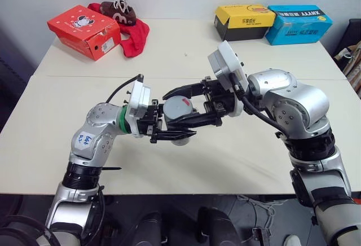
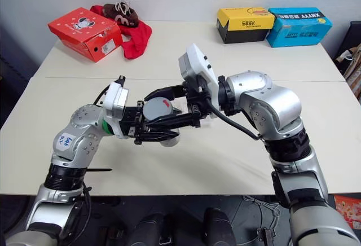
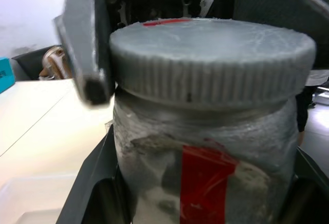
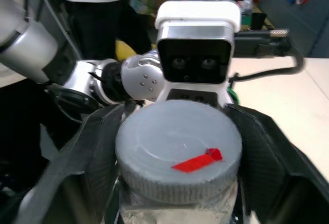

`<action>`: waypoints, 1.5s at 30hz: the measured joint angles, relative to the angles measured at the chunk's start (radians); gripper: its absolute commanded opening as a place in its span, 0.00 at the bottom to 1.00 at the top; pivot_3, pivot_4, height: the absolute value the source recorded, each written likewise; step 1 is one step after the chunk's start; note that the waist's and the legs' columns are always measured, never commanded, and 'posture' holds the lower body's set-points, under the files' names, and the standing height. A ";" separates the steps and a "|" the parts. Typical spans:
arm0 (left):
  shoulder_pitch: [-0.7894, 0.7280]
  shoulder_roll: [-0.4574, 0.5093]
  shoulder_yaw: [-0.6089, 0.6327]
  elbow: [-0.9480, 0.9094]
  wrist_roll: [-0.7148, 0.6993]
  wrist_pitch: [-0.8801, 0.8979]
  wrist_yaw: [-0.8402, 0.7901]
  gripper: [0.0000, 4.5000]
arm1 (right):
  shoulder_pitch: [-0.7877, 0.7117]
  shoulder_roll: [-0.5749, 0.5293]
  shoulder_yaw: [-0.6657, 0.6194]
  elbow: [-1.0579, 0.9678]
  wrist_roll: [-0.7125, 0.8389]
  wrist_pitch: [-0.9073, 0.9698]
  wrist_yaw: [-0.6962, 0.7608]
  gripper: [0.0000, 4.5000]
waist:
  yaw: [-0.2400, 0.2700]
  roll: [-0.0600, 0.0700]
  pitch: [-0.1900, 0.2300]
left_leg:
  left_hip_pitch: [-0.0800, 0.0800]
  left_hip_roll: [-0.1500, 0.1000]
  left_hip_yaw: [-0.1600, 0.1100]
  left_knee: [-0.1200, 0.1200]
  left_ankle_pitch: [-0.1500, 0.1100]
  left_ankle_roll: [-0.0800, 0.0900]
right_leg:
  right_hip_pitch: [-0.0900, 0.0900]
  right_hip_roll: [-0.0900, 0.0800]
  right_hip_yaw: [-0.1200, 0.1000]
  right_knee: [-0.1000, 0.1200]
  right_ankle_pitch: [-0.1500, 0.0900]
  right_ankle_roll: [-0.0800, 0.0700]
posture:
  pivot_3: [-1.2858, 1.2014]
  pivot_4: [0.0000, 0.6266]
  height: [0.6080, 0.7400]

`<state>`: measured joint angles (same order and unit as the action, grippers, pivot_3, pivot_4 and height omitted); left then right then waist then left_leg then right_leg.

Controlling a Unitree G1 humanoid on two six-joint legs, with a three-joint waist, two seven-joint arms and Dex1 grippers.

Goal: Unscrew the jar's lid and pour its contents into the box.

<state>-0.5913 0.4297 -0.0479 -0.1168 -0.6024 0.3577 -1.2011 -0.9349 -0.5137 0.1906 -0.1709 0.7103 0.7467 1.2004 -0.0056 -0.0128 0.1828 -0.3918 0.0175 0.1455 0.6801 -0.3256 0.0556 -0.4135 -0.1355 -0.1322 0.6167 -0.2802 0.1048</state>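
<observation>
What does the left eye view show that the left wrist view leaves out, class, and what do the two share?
Left eye view: the red shoebox, yellow box and blue box on the table, with the left gripper holding the jar.

Left wrist view: the ribbed edge of the lid and the red strip on the jar.

Both: jar, grey lid, a right gripper finger beside the lid.

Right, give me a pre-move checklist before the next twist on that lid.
1. Jar clamped in left end effector: ok.
2. Lid still seated on the jar: ok.
3. Right end effector fingers on either side of the lid: ok.
4. Right fingers gripping the lid firmly: cannot tell.
5. Jar held above the table: ok.
6. Clear box ready for pouring: cannot tell.
</observation>
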 measured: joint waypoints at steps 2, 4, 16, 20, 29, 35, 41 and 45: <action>0.000 -0.003 0.012 -0.002 -0.005 0.000 0.020 0.53 | 0.004 0.001 -0.019 0.000 0.013 0.002 -0.012 1.00 | 0.000 0.000 0.000 | 0.000 0.000 0.000 0.000 0.000 0.000 | 0.000 -0.001 0.000 0.000 0.000 0.000 | 0.52 0.24 1.00; 0.005 -0.008 0.035 -0.006 -0.010 0.002 0.054 0.53 | 0.015 0.001 -0.070 -0.005 0.031 0.005 -0.046 1.00 | 0.000 0.000 0.000 | 0.000 0.000 -0.001 0.000 0.000 0.000 | 0.000 -0.001 0.000 0.001 0.000 0.000 | 0.52 0.24 1.00; 0.028 -0.013 0.039 0.004 0.033 0.015 0.202 0.53 | 0.081 0.021 -0.123 -0.140 0.004 0.015 -0.272 1.00 | 0.001 0.000 0.000 | 0.000 -0.001 -0.001 0.000 0.000 0.000 | 0.000 -0.008 -0.001 0.001 0.000 0.000 | 0.52 0.24 1.00; 0.020 -0.017 0.012 0.015 0.052 0.016 0.197 0.53 | 0.080 0.039 -0.072 -0.138 -0.062 -0.010 -0.310 1.00 | 0.000 0.000 0.000 | 0.000 -0.001 -0.001 0.000 0.000 0.000 | 0.000 -0.007 -0.001 0.001 0.000 0.000 | 0.52 0.24 1.00; 0.007 -0.018 -0.001 0.017 0.062 0.013 0.190 0.53 | 0.067 0.091 -0.027 -0.060 -0.137 -0.052 -0.312 1.00 | 0.000 0.000 0.000 | 0.000 -0.001 -0.001 0.000 0.000 0.000 | 0.000 -0.002 -0.001 0.001 0.000 0.000 | 0.52 0.24 1.00; 0.013 -0.018 -0.002 0.016 0.075 -0.005 0.195 0.53 | 0.053 0.100 -0.027 -0.030 -0.125 -0.043 -0.296 1.00 | 0.000 0.000 0.000 | 0.000 -0.001 -0.001 0.000 0.000 0.000 | 0.000 -0.002 0.000 0.001 0.000 0.000 | 0.52 0.24 1.00; 0.029 -0.024 -0.007 0.014 0.085 -0.036 0.194 0.53 | 0.053 0.097 -0.034 -0.008 -0.095 -0.020 -0.269 1.00 | -0.001 0.000 0.000 | 0.000 -0.001 -0.001 0.000 0.000 0.000 | 0.000 -0.004 0.000 0.001 0.000 0.000 | 0.52 0.24 1.00; 0.035 -0.027 -0.009 0.014 0.094 -0.042 0.195 0.53 | 0.053 0.089 -0.035 0.019 -0.082 -0.023 -0.242 1.00 | -0.001 0.000 0.000 | 0.000 -0.001 -0.001 0.000 0.000 0.000 | 0.000 -0.005 -0.001 0.001 0.000 0.000 | 0.52 0.24 1.00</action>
<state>-0.5568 0.4025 -0.0574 -0.1026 -0.5087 0.3153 -1.0061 -0.8823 -0.4249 0.1557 -0.1519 0.6285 0.7234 0.9579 -0.0063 -0.0128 0.1828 -0.3919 0.0166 0.1444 0.6805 -0.3257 0.0557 -0.4133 -0.1407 -0.1327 0.6179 -0.2802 0.1048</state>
